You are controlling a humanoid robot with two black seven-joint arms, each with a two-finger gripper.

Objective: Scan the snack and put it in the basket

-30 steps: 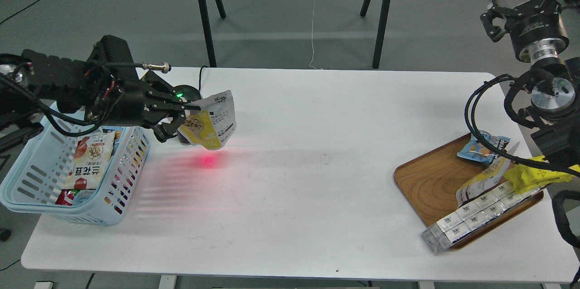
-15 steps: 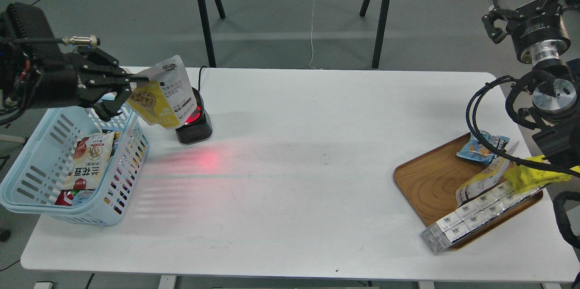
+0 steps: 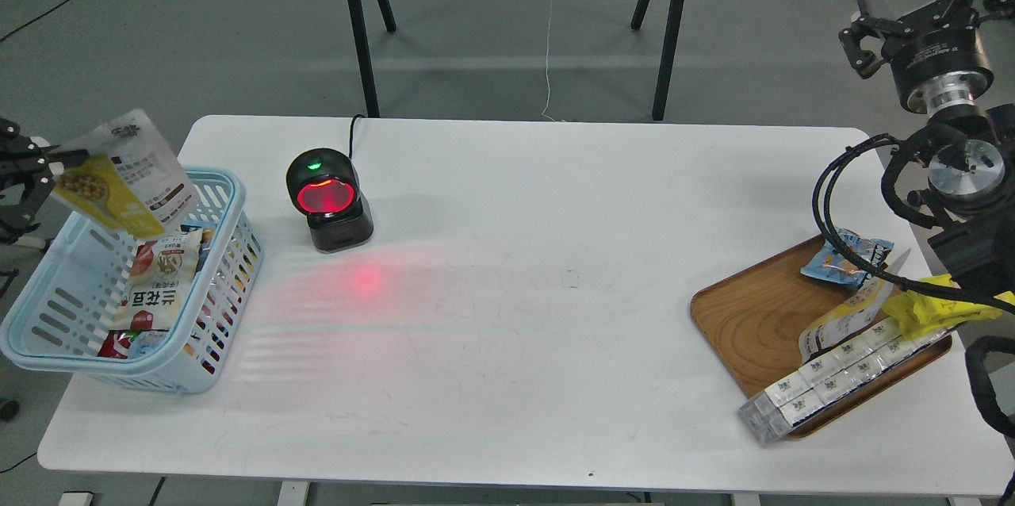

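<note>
The snack (image 3: 123, 177), a small yellow pouch with a round picture of nuts and a white printed panel, hangs tilted over the far left corner of the light blue basket (image 3: 226, 308). My left gripper (image 3: 46, 165) is at the left edge of the view, shut on the pouch's left edge; most of the arm is out of view. The basket holds other packets, one white with red print (image 3: 158, 284). My right gripper (image 3: 912, 2) is raised at the top right, open and empty.
A black barcode scanner (image 3: 329, 201) with a glowing red window stands right of the basket and casts a red spot on the white table (image 3: 515, 292). A brown wooden tray (image 3: 753, 316) at the right holds a blue packet (image 3: 840, 260), a bright yellow packet (image 3: 928, 304) and a long box (image 3: 833, 383).
My left gripper has carried the snack left, away from the scanner, to above the basket's far left corner. The right arm has barely moved.
</note>
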